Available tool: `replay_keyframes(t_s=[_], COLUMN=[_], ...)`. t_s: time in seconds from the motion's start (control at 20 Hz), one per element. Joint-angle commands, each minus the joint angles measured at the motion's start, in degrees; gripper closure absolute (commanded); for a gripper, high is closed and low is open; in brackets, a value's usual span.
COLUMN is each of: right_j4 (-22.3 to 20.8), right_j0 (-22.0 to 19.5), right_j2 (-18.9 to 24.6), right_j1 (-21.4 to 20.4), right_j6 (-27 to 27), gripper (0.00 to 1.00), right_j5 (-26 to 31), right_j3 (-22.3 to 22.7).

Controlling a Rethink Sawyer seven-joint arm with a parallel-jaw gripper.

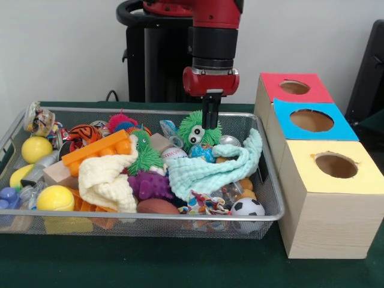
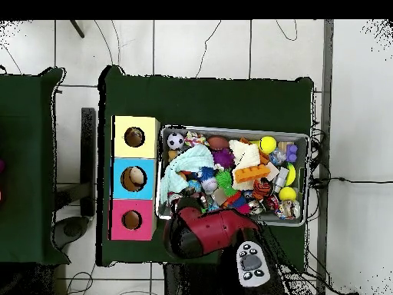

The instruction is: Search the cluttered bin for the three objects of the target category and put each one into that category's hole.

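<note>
My gripper [image 1: 210,126] hangs over the back right of the wire bin [image 1: 273,180], its narrow dark fingers together and nothing between them. The tips are just above a green fuzzy toy with googly eyes [image 1: 197,131]. Around it lie a mint cloth [image 1: 210,171], a cream cloth [image 1: 108,180], an orange brick [image 1: 99,150], a purple spiky toy [image 1: 150,185], a baseball [image 1: 173,155] and a soccer ball [image 1: 247,208]. In the overhead view the red arm [image 2: 211,230] covers the gripper at the bin's lower edge [image 2: 230,219].
Three wooden boxes with round holes stand beside the bin: red top [image 1: 294,88], blue top [image 1: 312,120], yellow top [image 1: 336,166]. Overhead they form a column, yellow [image 2: 134,137], blue [image 2: 134,178], red [image 2: 132,220]. Yellow balls [image 1: 36,149] sit at the bin's left end.
</note>
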Motion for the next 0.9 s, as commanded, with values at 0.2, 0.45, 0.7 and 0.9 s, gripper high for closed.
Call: replay_keyframes(t_s=[0.2, 0.45, 0.7, 0.9], right_j4=[-5.1, -6.0, -6.4, -6.2], right_j0=[-4.6, -5.2, -5.8, -7.5], right_j2=[5.5, 6.3, 7.0, 8.8], right_j1=[0.1, 0.6, 0.5, 0.6], right_j6=[1.0, 1.6, 2.0, 2.2], gripper=[1.0, 1.0, 1.0, 1.0], right_j5=[2.5, 2.0, 1.8, 1.7], right_j3=[-0.8, -0.7, -0.6, -0.1])
